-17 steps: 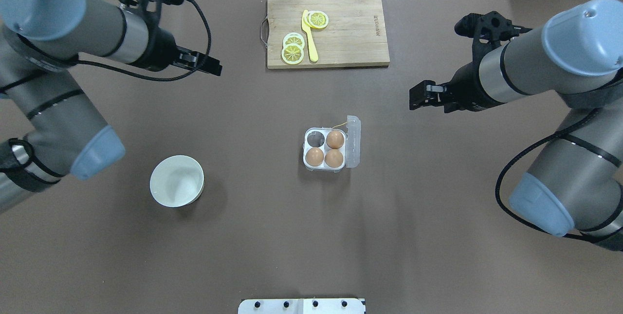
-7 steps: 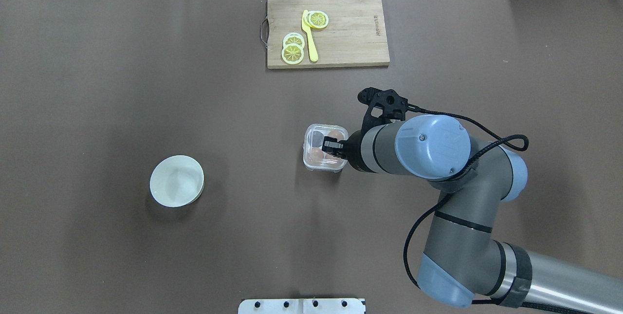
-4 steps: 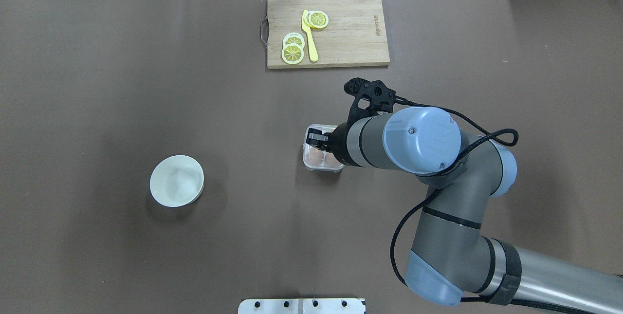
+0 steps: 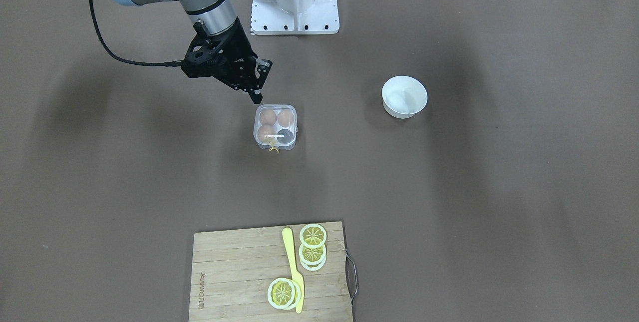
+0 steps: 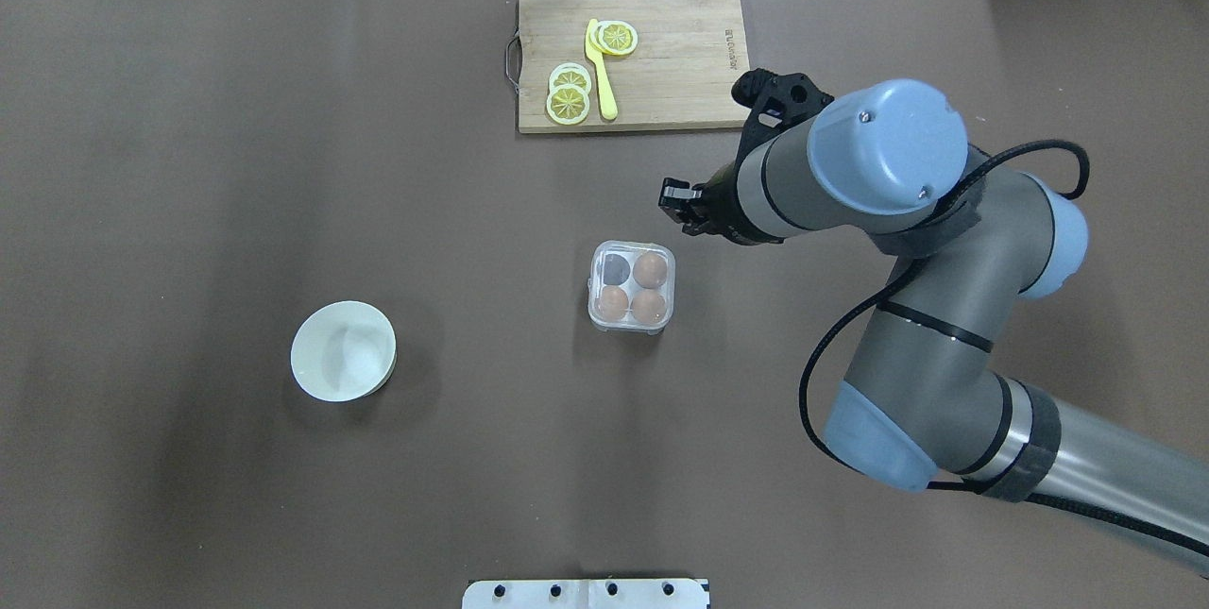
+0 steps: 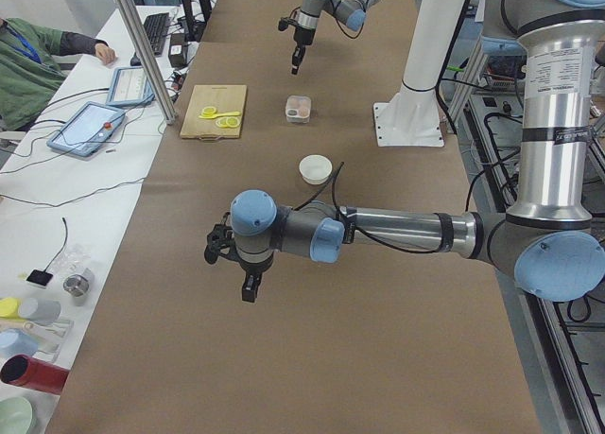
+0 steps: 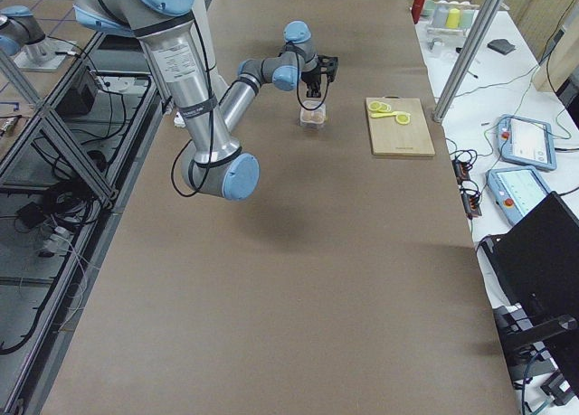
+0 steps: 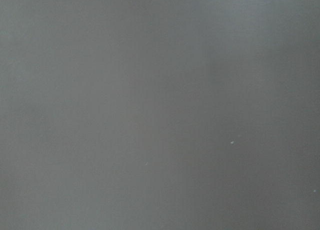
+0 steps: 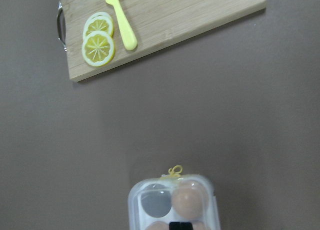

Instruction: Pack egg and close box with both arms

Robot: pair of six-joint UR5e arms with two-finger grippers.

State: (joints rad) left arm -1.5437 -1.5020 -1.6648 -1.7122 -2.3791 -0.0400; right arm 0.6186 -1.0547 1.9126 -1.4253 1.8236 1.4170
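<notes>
The clear box sits mid-table with its lid down. It holds three orange-brown eggs; the far-left cell is empty. The yellow string lies at its far edge. My right gripper looks shut and empty. It hangs above the table just beyond the box's far-right corner, clear of the lid, and also shows in the front-facing view. My left gripper shows only in the exterior left view, far from the box; I cannot tell whether it is open or shut.
A white bowl stands to the box's left. A wooden cutting board with lemon slices and a yellow knife lies at the far edge. The left wrist view shows only brown table cover.
The lid, open 2.3 s ago, is now shut. My right gripper pressed on it, then lifted away to the far right. My left arm has left the overhead view.
</notes>
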